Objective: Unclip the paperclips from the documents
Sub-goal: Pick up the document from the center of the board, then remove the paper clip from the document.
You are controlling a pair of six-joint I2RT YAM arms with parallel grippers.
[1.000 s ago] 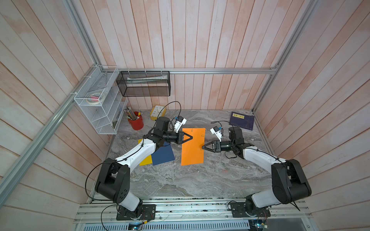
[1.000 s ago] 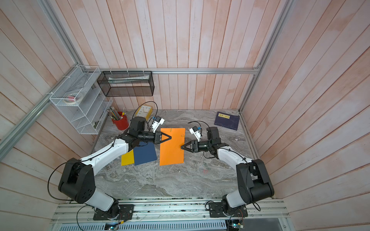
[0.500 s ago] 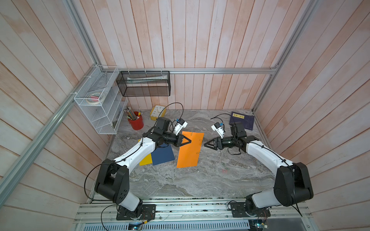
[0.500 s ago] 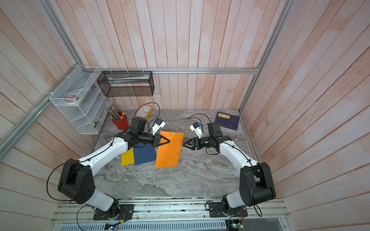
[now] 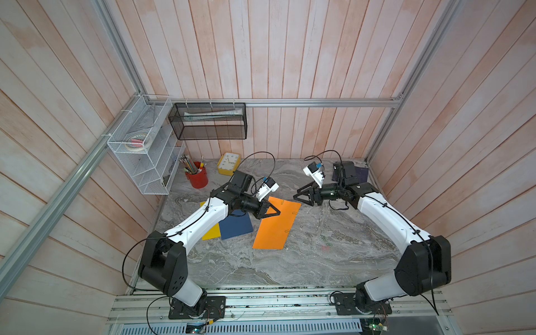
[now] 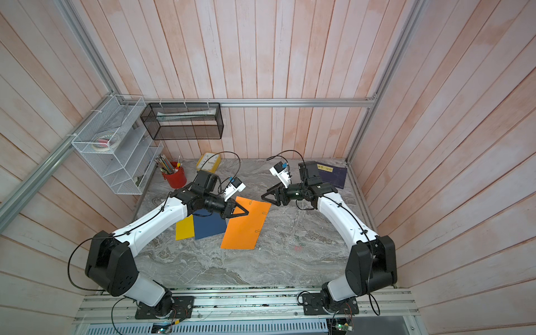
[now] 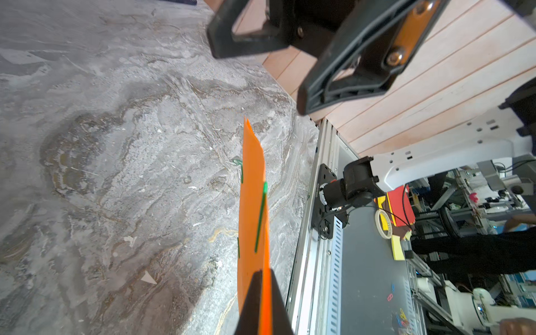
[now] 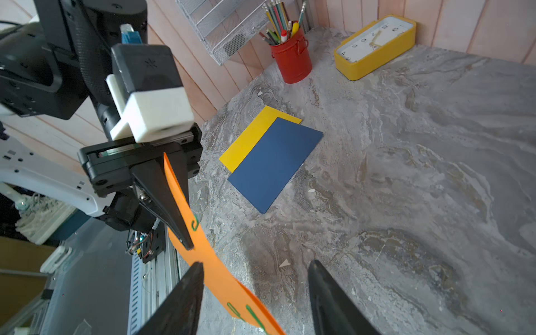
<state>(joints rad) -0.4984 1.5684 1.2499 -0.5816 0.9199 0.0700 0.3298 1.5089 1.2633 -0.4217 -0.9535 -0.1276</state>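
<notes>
Clamping orange document [image 5: 275,229] edge: left hand [image 5: 278,213]; right hand [image 5: 297,195] apart, opposite; red cup [image 5: 197,180], yellow clock [image 5: 229,164] behind.

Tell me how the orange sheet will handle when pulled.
Likely floppy: the orange sheet curves away from the left gripper. Probably light, since a pinch at one edge holds it up. Pulling its green paperclip may tug it askew.

a flat orange paper sheet [image 5: 275,224] is plain and bright, with thin green wire paperclips [image 7: 260,220] on its edge. one flat paper sheet [image 5: 235,226] is dark blue, another flat paper sheet [image 5: 211,233] is yellow. the stone-look tabletop [image 5: 319,261] is grey, veined with white and brown swirls. a round red metal pen cup [image 5: 198,177] carries many-coloured pencils [image 8: 278,17]. the boxy yellow clock [image 5: 229,164] has a white face. the wooden plank walls [image 5: 290,58] are a pale washed pink.
</notes>
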